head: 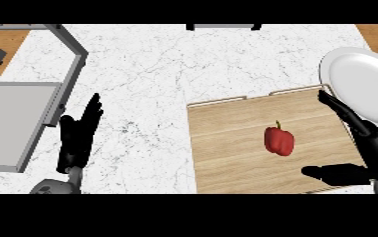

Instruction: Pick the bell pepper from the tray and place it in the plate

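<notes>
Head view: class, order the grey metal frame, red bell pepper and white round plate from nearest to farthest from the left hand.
1. Grey metal frame, just left of the left hand.
2. Red bell pepper, on the wooden tray.
3. White round plate, far right.

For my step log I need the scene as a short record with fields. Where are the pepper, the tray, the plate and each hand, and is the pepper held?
pepper: red bell pepper, lying on the tray, right of its middle, not held
tray: wooden tray on the counter, lower right of the view
plate: white plate, beyond the tray's far right corner, nothing on its visible part
right hand: right hand open at the tray's right side, fingers apart from the pepper
left hand: left hand open, resting at the view's left
task: pepper not yet picked
</notes>
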Motion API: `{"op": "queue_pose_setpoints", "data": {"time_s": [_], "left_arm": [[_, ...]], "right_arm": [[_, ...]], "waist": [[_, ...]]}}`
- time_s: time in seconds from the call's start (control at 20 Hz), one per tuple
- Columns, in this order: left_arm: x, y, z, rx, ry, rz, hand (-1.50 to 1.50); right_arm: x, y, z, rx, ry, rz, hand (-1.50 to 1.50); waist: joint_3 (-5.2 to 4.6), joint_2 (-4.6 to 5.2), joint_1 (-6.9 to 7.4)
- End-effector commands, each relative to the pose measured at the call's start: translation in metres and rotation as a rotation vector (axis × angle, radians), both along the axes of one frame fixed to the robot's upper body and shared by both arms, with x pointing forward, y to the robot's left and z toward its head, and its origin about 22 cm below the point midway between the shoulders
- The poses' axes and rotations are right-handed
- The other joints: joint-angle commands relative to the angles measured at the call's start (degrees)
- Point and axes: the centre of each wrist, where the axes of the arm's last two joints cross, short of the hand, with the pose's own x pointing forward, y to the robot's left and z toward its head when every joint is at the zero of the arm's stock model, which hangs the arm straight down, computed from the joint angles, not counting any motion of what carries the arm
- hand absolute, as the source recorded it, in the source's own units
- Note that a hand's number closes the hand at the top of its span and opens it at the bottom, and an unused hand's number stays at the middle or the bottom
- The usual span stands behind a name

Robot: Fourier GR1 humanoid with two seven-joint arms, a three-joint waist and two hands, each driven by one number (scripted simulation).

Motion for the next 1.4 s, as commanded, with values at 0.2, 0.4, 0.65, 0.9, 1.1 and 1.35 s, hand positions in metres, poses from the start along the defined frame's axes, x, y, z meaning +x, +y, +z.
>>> {"op": "queue_pose_setpoints", "data": {"time_s": [0.2,0.4,0.65,0.9,1.1,1.35], "left_arm": [[-0.006,-0.007,0.005,0.012,0.003,-0.015,0.00],[-0.011,-0.007,-0.007,0.017,-0.001,-0.006,0.00],[0.003,0.019,0.007,-0.019,-0.009,-0.009,0.00],[-0.002,0.004,0.009,0.010,0.012,0.000,0.00],[-0.016,-0.017,0.010,-0.008,0.016,-0.004,0.00],[0.024,-0.010,0.009,-0.013,0.007,0.002,0.00]], "right_arm": [[0.005,0.003,0.044,-0.334,0.215,0.082,-1.50],[0.030,0.023,0.072,-0.383,0.285,0.149,-1.50],[0.031,0.040,0.051,-0.403,0.346,0.133,-1.50],[0.024,0.029,0.037,-0.407,0.354,0.142,-1.50],[0.020,0.043,0.011,-0.419,0.371,0.176,-1.50],[0.044,0.041,0.017,-0.425,0.356,0.179,-1.50]], "waist": [[-0.05,-0.05,0.37],[-0.06,0.08,0.69],[-0.01,0.07,0.24],[0.00,0.03,0.04],[0.02,0.02,0.15],[0.00,0.12,0.01]]}}
